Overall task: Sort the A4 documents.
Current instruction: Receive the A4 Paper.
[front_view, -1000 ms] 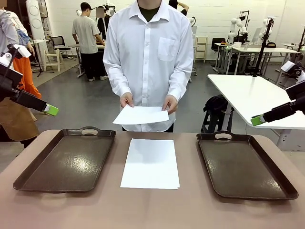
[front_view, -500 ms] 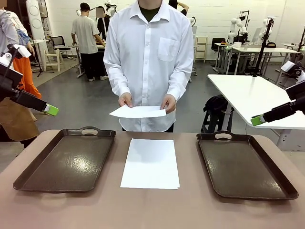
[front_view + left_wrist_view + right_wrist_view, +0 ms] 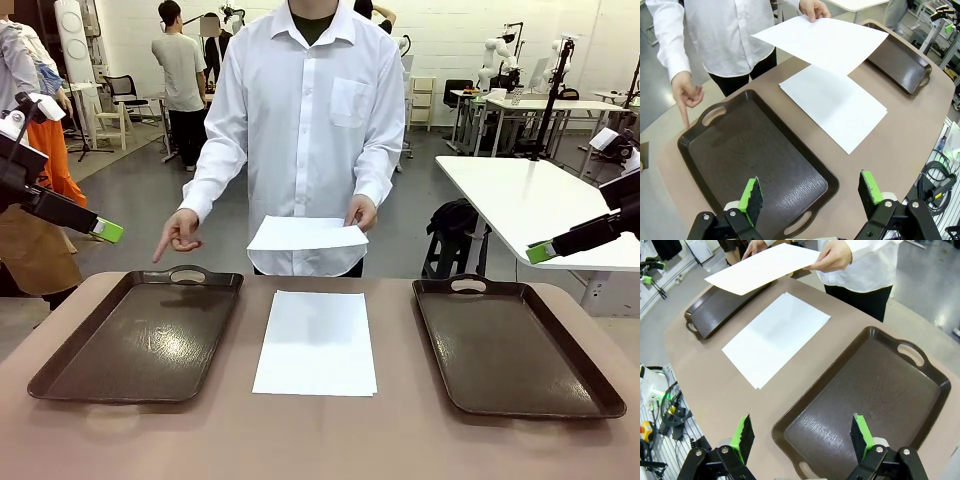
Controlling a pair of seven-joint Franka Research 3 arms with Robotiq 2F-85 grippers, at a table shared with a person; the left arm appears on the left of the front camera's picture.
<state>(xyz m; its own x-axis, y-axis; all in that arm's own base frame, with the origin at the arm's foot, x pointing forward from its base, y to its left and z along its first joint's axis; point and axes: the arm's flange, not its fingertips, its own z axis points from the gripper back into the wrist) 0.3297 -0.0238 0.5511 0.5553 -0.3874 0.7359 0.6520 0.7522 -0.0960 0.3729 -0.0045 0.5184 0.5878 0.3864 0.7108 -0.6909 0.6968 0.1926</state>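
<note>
Both my left fingers (image 3: 753, 199) and right fingers (image 3: 859, 435) stand apart, empty. The plain white A4 paper sheets (image 3: 317, 342) lie mid-frame on the brown bench (image 3: 320, 440), long axis pointing away from me. The person's hand (image 3: 180, 232) points to the dark brown tray (image 3: 140, 335) at left, my left arm's side.

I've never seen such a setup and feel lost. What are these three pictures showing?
Two robot arms share a table with a person. The front picture looks across it from between the arms. The other two come from wrist cameras, looking past the left tool and right tool, both open and empty. On the table lie a left tray, a right tray and white A4 paper between them. The person holds another sheet in one hand and points the other hand toward the left tray.
</note>
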